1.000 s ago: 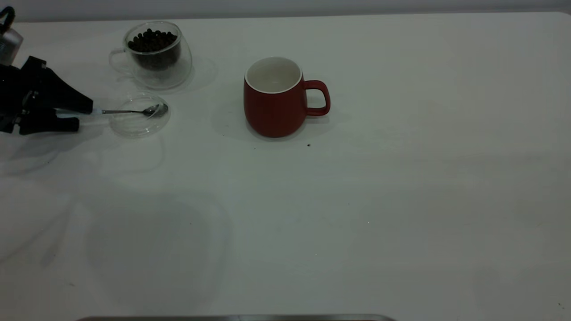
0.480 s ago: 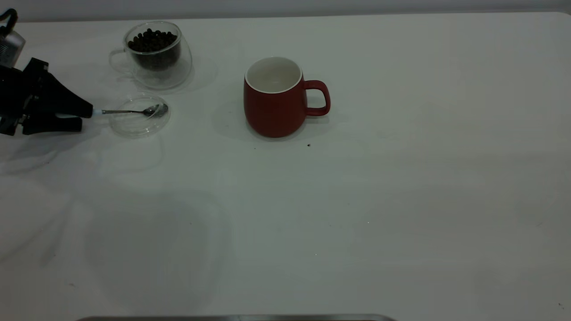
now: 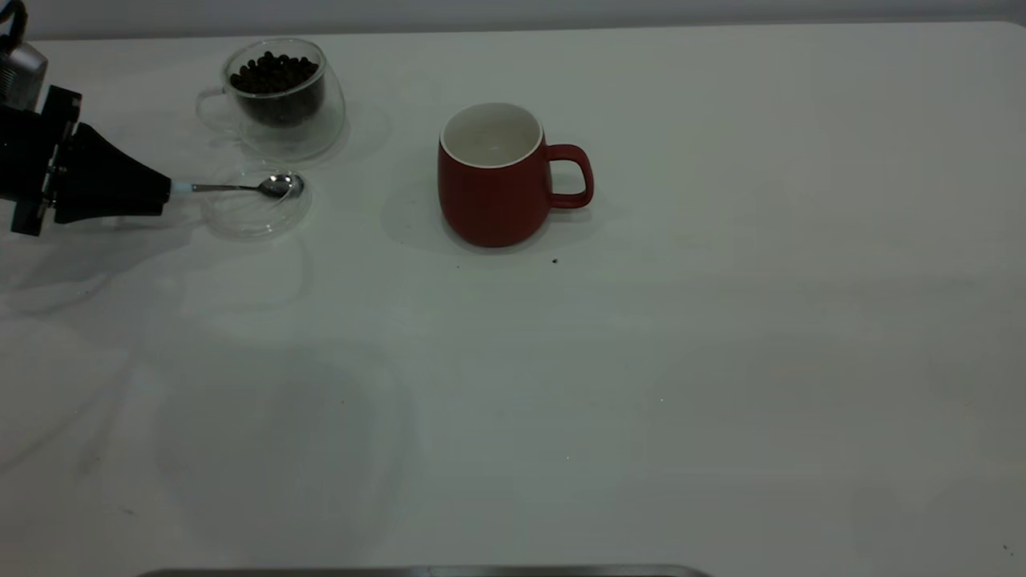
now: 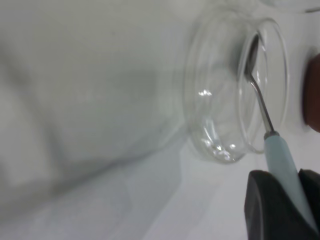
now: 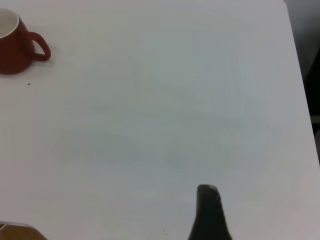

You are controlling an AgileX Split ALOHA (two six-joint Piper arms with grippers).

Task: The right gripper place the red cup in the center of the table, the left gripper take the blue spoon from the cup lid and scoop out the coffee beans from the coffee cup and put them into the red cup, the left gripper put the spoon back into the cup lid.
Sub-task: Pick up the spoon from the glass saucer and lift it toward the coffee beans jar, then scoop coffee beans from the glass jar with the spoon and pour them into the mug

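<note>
The red cup (image 3: 490,192) stands upright near the table's (image 3: 641,361) middle, handle pointing right, its white inside bare; it also shows in the right wrist view (image 5: 12,50). At the far left, my left gripper (image 3: 164,192) is shut on the pale handle of the blue spoon (image 3: 240,187). The spoon lies level, its metal bowl near the right rim of the clear cup lid (image 3: 255,218). The left wrist view shows the handle (image 4: 280,160) between the jaws and the lid (image 4: 210,100) beyond. Behind it, the glass coffee cup (image 3: 276,104) holds coffee beans (image 3: 272,74). My right gripper (image 5: 209,200) hangs over bare table, far right.
A few dark specks (image 3: 555,260) lie on the table just in front of the red cup. The table's right edge (image 5: 300,75) shows in the right wrist view. A grey strip (image 3: 425,571) runs along the front edge.
The left gripper's jaws have shut on the spoon handle. Gripper and spoon have risen a little, and the spoon bowl has lifted off the lid's floor.
</note>
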